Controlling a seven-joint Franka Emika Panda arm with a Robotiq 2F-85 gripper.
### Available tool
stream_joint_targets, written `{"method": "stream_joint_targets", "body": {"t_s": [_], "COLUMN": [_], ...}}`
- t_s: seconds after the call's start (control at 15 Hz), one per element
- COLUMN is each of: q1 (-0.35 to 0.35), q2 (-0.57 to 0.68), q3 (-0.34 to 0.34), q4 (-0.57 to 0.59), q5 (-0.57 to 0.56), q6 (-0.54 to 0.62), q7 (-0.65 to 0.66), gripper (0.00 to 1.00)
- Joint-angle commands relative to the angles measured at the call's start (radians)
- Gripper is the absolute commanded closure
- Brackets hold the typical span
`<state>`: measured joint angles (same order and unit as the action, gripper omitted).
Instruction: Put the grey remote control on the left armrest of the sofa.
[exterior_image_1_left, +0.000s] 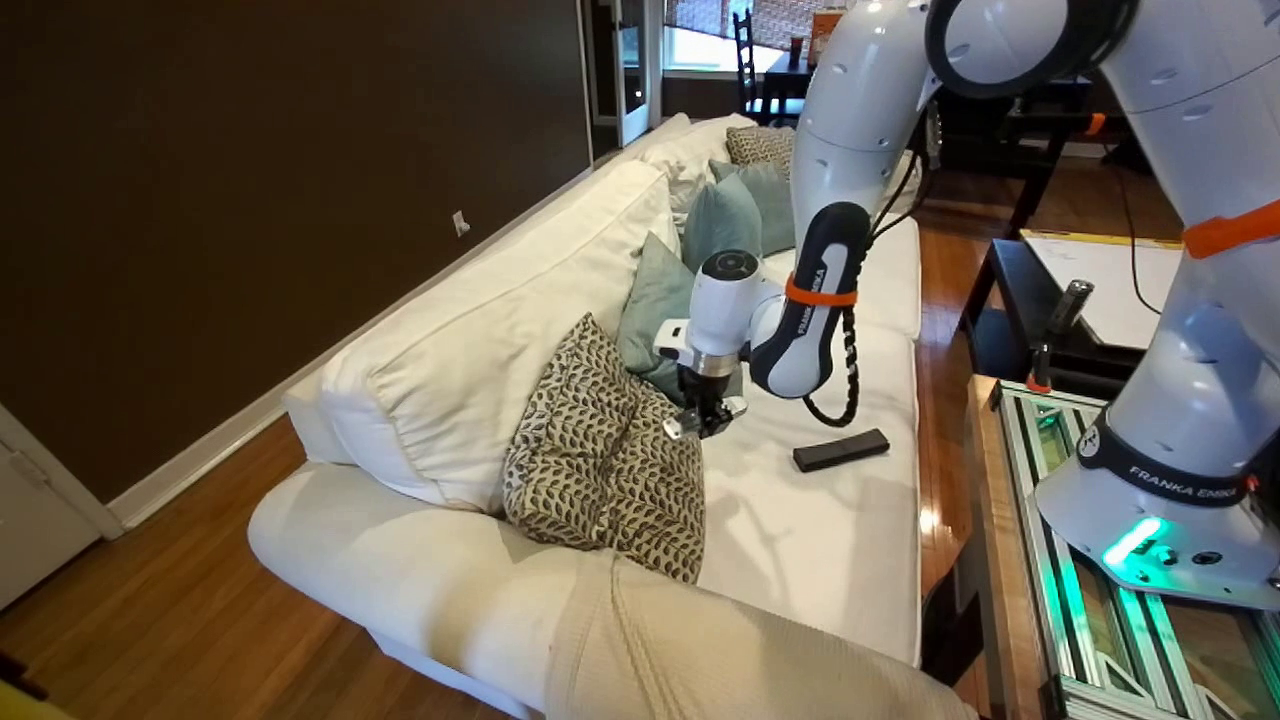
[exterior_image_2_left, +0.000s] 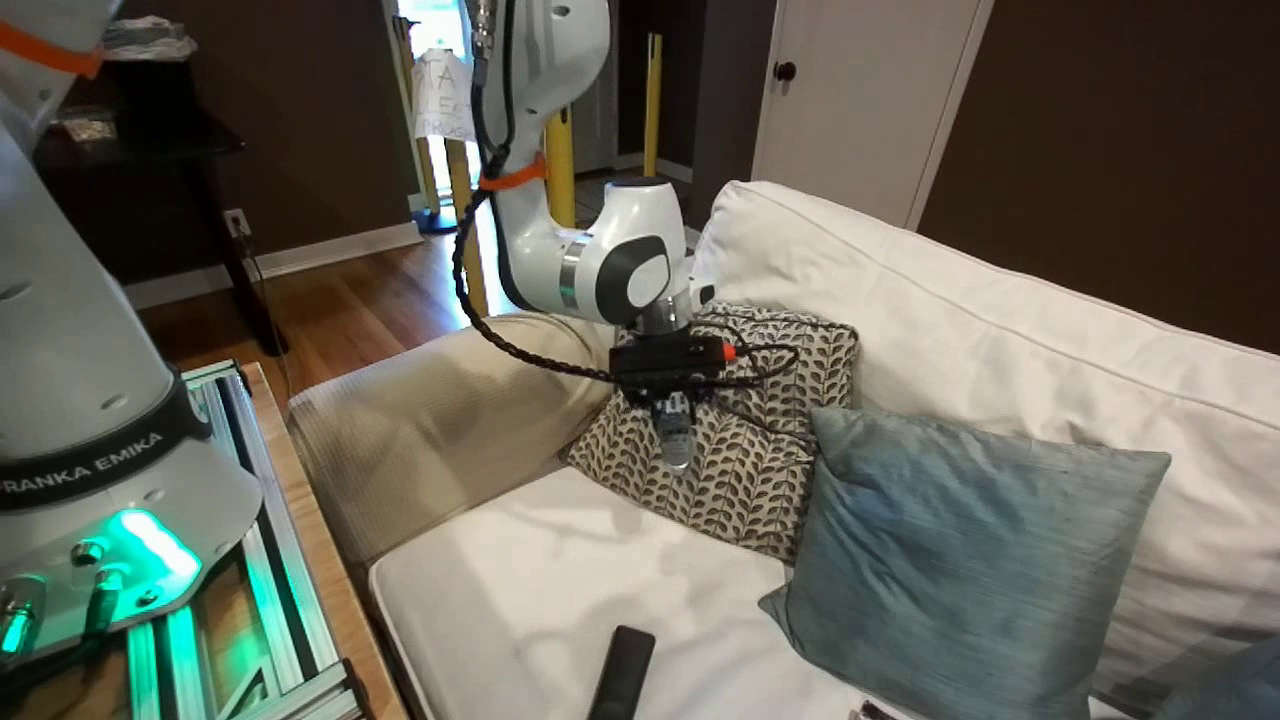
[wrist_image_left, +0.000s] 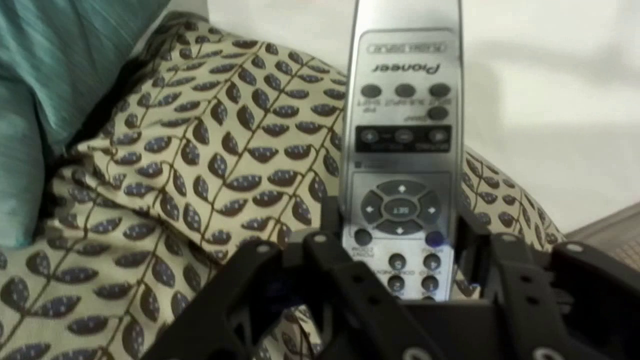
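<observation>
A dark brown wall (exterior_image_1_left: 300, 200) and a wooden floor (exterior_image_1_left: 180, 600) fill the left of the scene in an exterior view, bordering a long cream-white sofa (exterior_image_1_left: 520, 270). Its left armrest (exterior_image_1_left: 400, 550), broad and rounded, stretches across the foreground, a ribbed beige cloth (exterior_image_1_left: 740, 640) draped over part of it. Next to the armrest, a leaf-patterned cushion (exterior_image_1_left: 600, 470) leans against the backrest (exterior_image_1_left: 470, 400), with a teal cushion (exterior_image_1_left: 655, 300) just beyond it. To the right, the gripper (wrist_image_left: 400, 222) of a white Franka Emika arm (exterior_image_1_left: 850, 150) hangs above the sofa, its jaws clamped on the long edges of the grey remote control (wrist_image_left: 402, 165). The remote is in the air, apart from the armrest; in the wrist view its buttons (wrist_image_left: 400, 210) face the camera, the "Pioneer" lettering (wrist_image_left: 405, 67) reads upside down and the patterned cushion shows behind. A dark chair (exterior_image_1_left: 743, 50) stands in the background near a bright window (exterior_image_1_left: 695, 50). An orange band (exterior_image_1_left: 822, 295) circles the arm, and a black braided cable (exterior_image_1_left: 849, 370) loops below it. Farther right, a black remote (exterior_image_1_left: 840, 450) lies flat on the white seat (exterior_image_1_left: 800, 560), well apart from the armrest. At far right, the arm's base (exterior_image_1_left: 1190, 480), glowing with a green light (exterior_image_1_left: 1135, 540), stands on a metal frame (exterior_image_1_left: 1035, 520), near a low dark table (exterior_image_1_left: 1032, 305) bearing a white board (exterior_image_1_left: 1120, 280).
</observation>
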<state>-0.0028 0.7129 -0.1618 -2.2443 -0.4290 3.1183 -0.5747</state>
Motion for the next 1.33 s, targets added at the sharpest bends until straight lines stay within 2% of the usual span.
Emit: {"method": "stream_joint_targets", "body": {"t_s": [0.0,0.4,1.0,1.13,1.2,1.27], "q1": [0.074,0.142,0.345,0.373,0.341,0.351], "q2": [-0.064,-0.080,-0.091,-0.095,-0.072,-0.072], "q3": [-0.007,0.062,0.048,0.058,0.067,0.068], "q4": [-0.050,-0.043,-0.036,-0.035,-0.020,-0.019], "q5": [-0.063,-0.105,-0.097,-0.092,-0.086,-0.084], "q6": [0.018,0.002,-0.006,-0.022,0.000,0.000], "q7": [0.017,0.009,0.022,0.020,0.005,0.006], "gripper": [0.71,0.71,0.71,0.71,0.71,0.46]}}
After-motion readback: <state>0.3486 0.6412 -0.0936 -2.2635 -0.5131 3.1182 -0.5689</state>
